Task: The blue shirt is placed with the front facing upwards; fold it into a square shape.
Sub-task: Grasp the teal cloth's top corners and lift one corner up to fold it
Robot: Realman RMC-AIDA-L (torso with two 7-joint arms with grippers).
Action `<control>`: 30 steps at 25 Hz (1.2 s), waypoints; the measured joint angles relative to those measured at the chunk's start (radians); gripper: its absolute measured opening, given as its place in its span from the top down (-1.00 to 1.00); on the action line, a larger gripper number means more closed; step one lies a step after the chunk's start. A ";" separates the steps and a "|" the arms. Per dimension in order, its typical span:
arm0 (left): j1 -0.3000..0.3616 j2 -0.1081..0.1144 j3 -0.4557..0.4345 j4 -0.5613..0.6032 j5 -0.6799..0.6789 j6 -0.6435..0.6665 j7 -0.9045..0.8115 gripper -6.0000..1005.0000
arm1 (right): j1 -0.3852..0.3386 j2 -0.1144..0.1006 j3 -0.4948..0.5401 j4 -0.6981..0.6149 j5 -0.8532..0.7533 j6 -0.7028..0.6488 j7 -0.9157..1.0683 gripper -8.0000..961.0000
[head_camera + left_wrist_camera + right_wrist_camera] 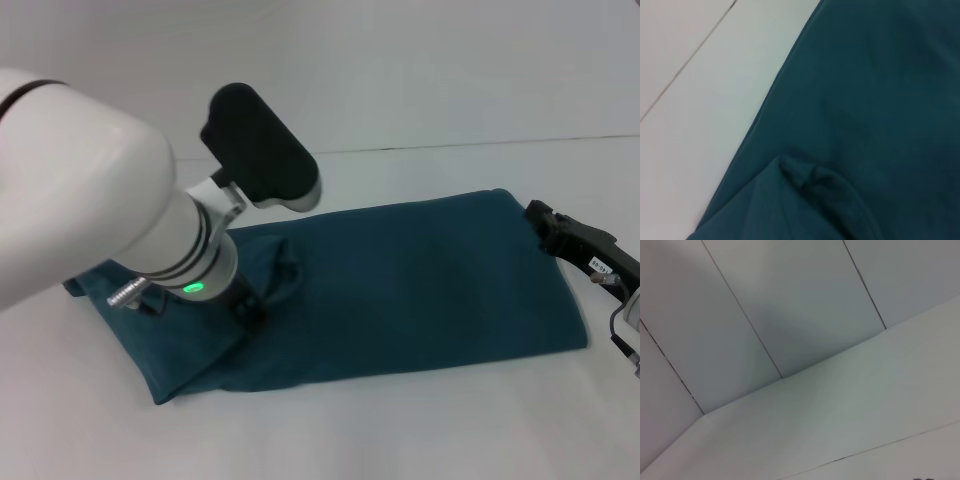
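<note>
The blue shirt (420,280) lies on the white table as a long teal band running left to right, with only plain cloth showing. My left gripper (250,305) is down on its left part, beside a raised pucker of cloth (285,262); the big white arm hides much of that end. In the left wrist view the shirt (880,100) fills the picture, with a small bunched fold (815,177) and its straight edge against the table. My right gripper (545,222) sits at the shirt's far right corner, touching or just off the hem.
White table (400,430) spreads in front of and behind the shirt, meeting a white wall (450,80) at the back. The right wrist view holds only table (850,430) and wall panels (790,300). Cables (625,335) hang at the right edge.
</note>
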 joint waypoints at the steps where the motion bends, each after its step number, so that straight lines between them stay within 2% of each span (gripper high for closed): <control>1: 0.002 0.001 -0.012 -0.001 0.000 0.002 -0.003 0.12 | 0.000 0.000 0.000 0.000 0.000 0.000 0.000 0.91; 8: 0.032 0.003 -0.136 0.001 0.002 0.008 -0.017 0.42 | 0.000 0.000 0.001 -0.002 0.000 0.002 0.000 0.90; 11: 0.046 0.003 -0.178 0.007 0.002 0.013 -0.017 0.64 | -0.001 0.000 0.003 -0.001 0.002 0.002 0.001 0.90; 14: 0.060 0.004 -0.258 0.019 0.002 0.031 -0.017 0.87 | -0.001 0.000 0.003 -0.001 0.003 0.002 0.001 0.90; 16: 0.060 0.004 -0.258 0.019 0.002 0.031 -0.017 0.88 | -0.001 0.000 0.003 -0.001 0.003 0.002 0.001 0.90; 18: 0.094 0.008 -0.391 0.023 0.002 0.048 -0.013 0.89 | -0.001 0.000 0.003 -0.001 0.003 0.002 0.001 0.90; 30: 0.229 0.005 -0.619 0.093 0.001 0.078 -0.017 0.90 | 0.005 0.000 0.000 -0.002 0.003 0.010 0.004 0.89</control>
